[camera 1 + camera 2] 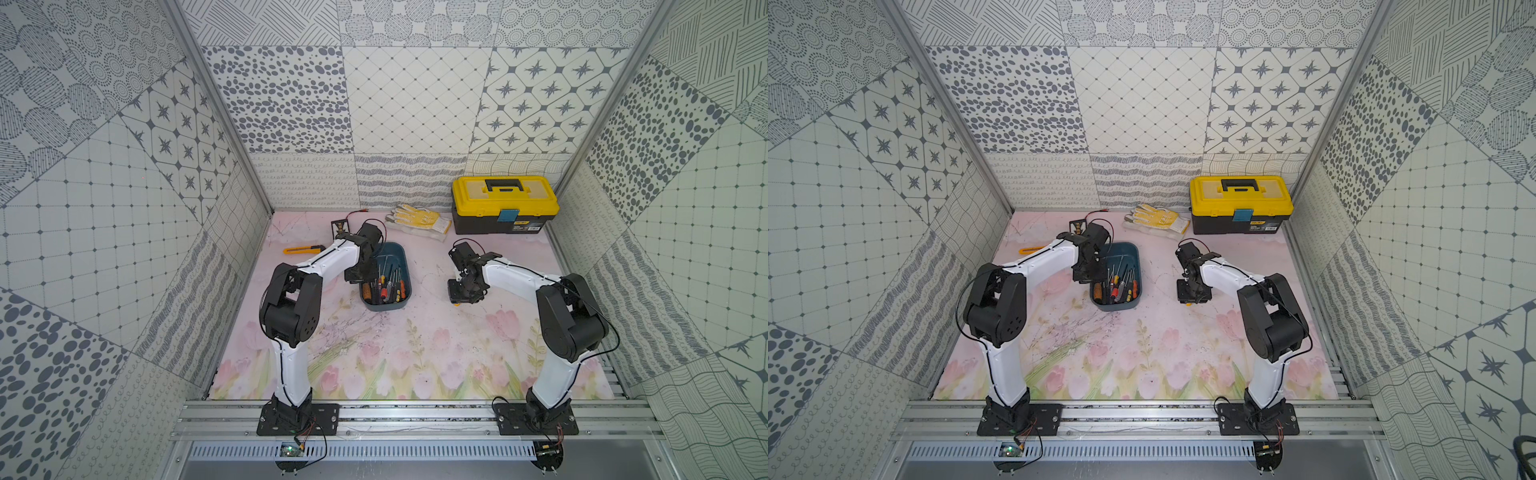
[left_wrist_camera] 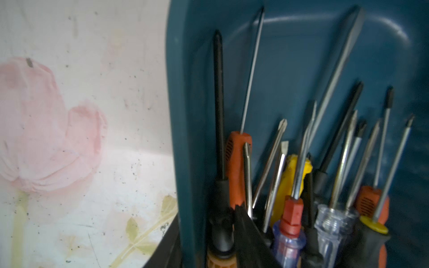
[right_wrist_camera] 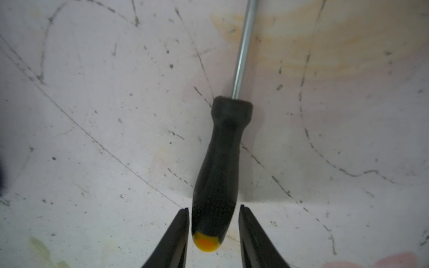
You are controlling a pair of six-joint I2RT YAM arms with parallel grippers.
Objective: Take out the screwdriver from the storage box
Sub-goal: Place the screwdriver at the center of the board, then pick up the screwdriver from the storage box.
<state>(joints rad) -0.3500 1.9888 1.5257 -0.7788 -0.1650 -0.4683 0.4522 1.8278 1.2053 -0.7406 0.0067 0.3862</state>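
The right gripper [image 3: 213, 208] has its fingers spread on either side of the butt of a black-handled screwdriver [image 3: 222, 150], with a gap on both sides. The screwdriver lies on the flowered table [image 1: 415, 345], well apart from the storage box [image 1: 393, 253]. The left gripper [image 2: 206, 214] straddles the box's wall, one finger among the other screwdrivers [image 2: 290, 215]. I cannot tell whether it pinches anything.

Clad in glossy white shells along the left arm [image 1: 291, 370] and right arm [image 1: 550, 384], broken by bulky matte-black joint housings [image 1: 286, 320]. Strung with thin black cables [image 1: 328, 254] along the shells. Bolted onto flat black base plates [image 1: 326, 419] dotted with screws. Tipped, on the right gripper [image 3: 213, 207], with slim black tapering fingers [image 3: 173, 241].
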